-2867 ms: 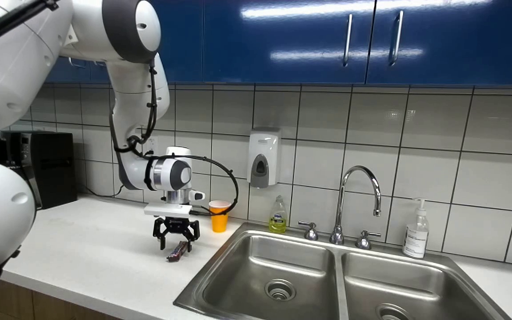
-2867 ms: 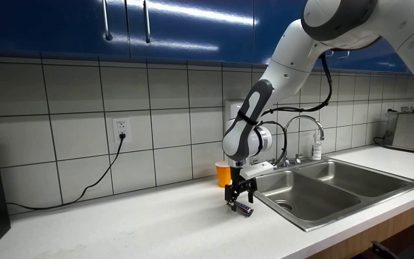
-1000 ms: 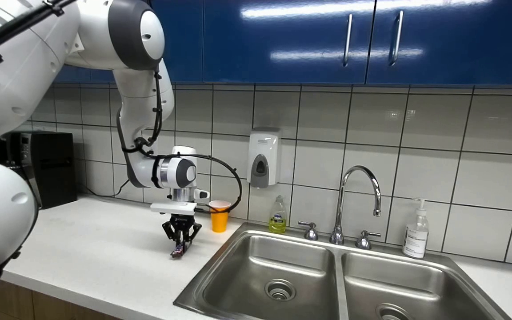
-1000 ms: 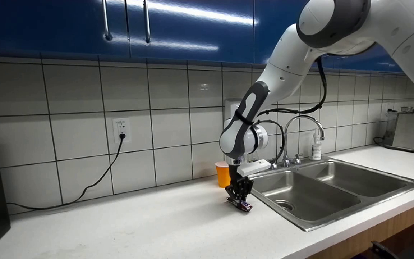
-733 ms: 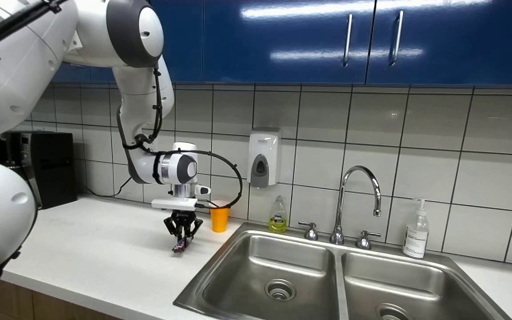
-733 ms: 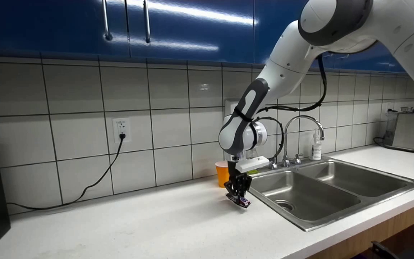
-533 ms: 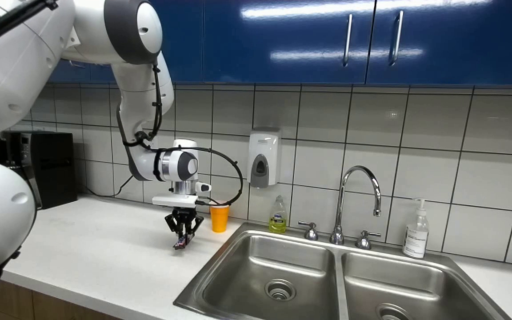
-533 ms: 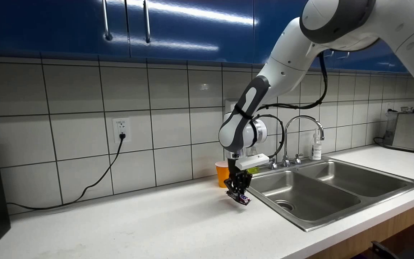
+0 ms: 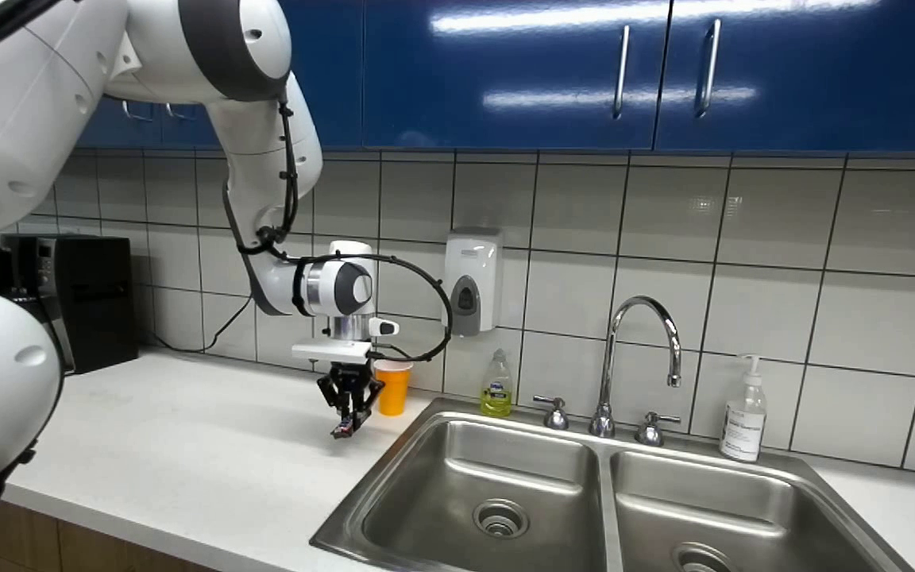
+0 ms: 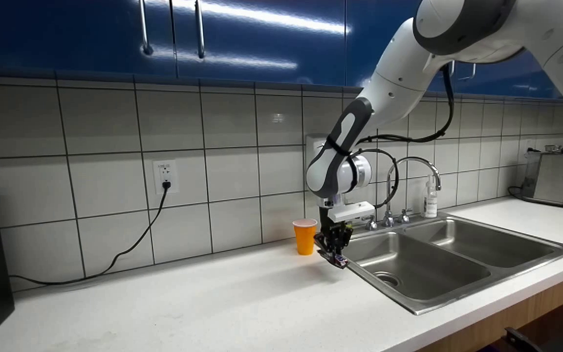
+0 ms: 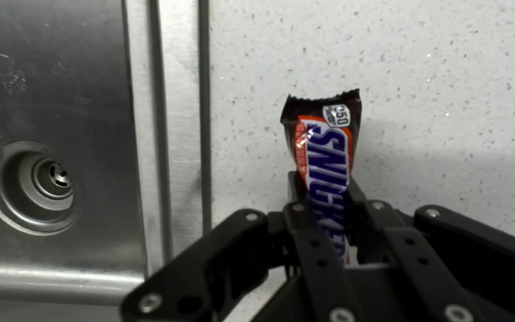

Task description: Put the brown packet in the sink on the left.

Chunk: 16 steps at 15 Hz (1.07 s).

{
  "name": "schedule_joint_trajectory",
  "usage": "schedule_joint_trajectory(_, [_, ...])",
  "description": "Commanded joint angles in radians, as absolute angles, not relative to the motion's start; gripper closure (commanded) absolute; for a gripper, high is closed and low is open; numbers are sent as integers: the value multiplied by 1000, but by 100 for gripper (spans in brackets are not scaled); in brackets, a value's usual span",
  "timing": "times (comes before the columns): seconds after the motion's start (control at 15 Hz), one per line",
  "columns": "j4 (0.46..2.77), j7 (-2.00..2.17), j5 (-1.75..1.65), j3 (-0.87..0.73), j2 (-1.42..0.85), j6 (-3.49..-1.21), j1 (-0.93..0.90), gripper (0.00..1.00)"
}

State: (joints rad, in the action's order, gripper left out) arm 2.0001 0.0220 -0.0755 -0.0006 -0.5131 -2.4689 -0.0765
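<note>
Along the bottom of the wrist view, the black end effector has its 2 fingers drawn in on a Snickers bar, pinching it from either side. The bar's brown wrapper reaches past the fingertips to the upper middle of the frame, its crimped end and the number 250 showing. Beneath it lies the speckled white tabletop, and on the left of the wrist view the steel sink shows its rim and drain. In both exterior views the bar hangs above the tabletop, near the sink's edge. In an exterior view the sink takes up the lower right, with a left basin and a right basin side by side. Farther back, an orange cup stands upright near the sink's back left corner, its left edge covered by the end effector. Along the sink's back edge come a dish-soap bottle, a gooseneck faucet and a pump bottle. Behind these, a white dispenser hangs on the tiled wall below blue cabinets.
</note>
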Motion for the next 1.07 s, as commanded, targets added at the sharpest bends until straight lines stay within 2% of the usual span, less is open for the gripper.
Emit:
schedule_joint_trajectory(0.0, [2012, 37, -48, -22, -466, -2436, -33, 95])
schedule_joint_trajectory(1.0, [1971, 45, 26, -166, -512, -2457, 180, 95])
